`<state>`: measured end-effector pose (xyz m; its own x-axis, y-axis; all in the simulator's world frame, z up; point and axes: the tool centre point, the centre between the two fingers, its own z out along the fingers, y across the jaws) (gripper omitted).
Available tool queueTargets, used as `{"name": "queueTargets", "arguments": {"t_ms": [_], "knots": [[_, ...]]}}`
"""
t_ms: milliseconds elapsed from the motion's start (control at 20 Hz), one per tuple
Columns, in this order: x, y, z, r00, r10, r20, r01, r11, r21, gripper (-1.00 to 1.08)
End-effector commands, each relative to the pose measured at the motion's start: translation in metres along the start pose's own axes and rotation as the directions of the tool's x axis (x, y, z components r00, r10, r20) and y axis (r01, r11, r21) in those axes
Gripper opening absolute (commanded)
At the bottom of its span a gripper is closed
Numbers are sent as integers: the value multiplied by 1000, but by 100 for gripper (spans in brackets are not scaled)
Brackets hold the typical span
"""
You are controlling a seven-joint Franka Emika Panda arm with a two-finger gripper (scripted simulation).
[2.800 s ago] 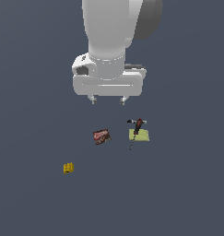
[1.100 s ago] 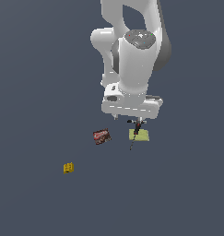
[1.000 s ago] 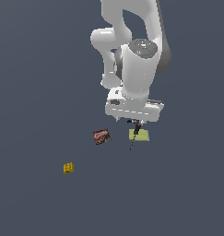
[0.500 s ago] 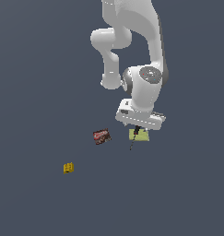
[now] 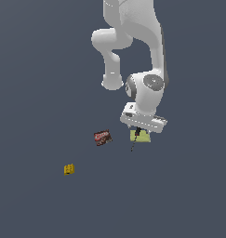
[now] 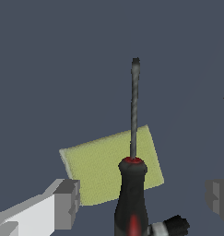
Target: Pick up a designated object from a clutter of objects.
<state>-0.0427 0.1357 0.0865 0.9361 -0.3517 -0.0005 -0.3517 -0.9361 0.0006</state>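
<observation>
Gripper [image 6: 141, 198] lowered over the screwdriver [image 6: 132, 184], jaws spread wide, nothing gripped

In the wrist view the screwdriver is seen lying across the yellow-green pad [image 6: 99, 168], its red-and-dark handle set between the two grey fingertips [image 6: 67, 203] with clear gaps on both sides, and its thin dark shaft [image 6: 134, 106] run out past the pad's edge onto the dark floor [image 6: 62, 69]. A short black bar [image 6: 171, 226] is seen just beside the handle; contact cannot be judged. In the exterior view the gripper [image 5: 143, 126] is placed low over the pad [image 5: 141, 136], the upper part of the handle hidden under it, the handle's lower end and the shaft shown. The reddish-brown packet [image 5: 102, 137] is found near, to the exterior view's left; the yellow block [image 5: 69, 169] well apart
</observation>
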Motion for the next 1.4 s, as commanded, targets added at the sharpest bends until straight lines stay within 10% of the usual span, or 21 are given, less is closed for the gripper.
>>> {"name": "queueTargets", "arguments": {"t_ms": [0, 1000, 1050, 1350], "knots": [[-1, -1, 2, 1000, 4, -1, -4, 1000, 1, 100], [-2, 0, 52, 1000, 4, -1, -4, 1000, 1, 100], [-2, 0, 52, 1000, 4, -1, -4, 1000, 1, -100], [-2, 0, 52, 1000, 4, -1, -4, 1000, 1, -100]]}}
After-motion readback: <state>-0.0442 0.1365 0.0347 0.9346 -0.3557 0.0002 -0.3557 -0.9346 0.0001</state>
